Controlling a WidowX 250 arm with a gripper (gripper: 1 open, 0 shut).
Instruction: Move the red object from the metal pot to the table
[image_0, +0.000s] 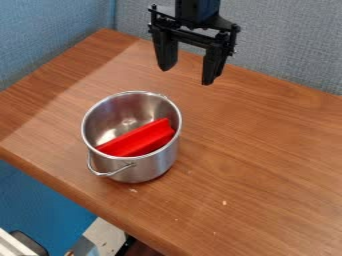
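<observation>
Red object (138, 138) lies inside the metal pot (132, 169), its rim around it and the wire handle (112, 171) hanging outside. The gripper (190, 78) is open above the table (254, 165).

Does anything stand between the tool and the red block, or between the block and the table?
Nothing visible blocks the tool from above, as the pot is open-topped. Its wall surrounds the red block, standing between it and the table.
</observation>
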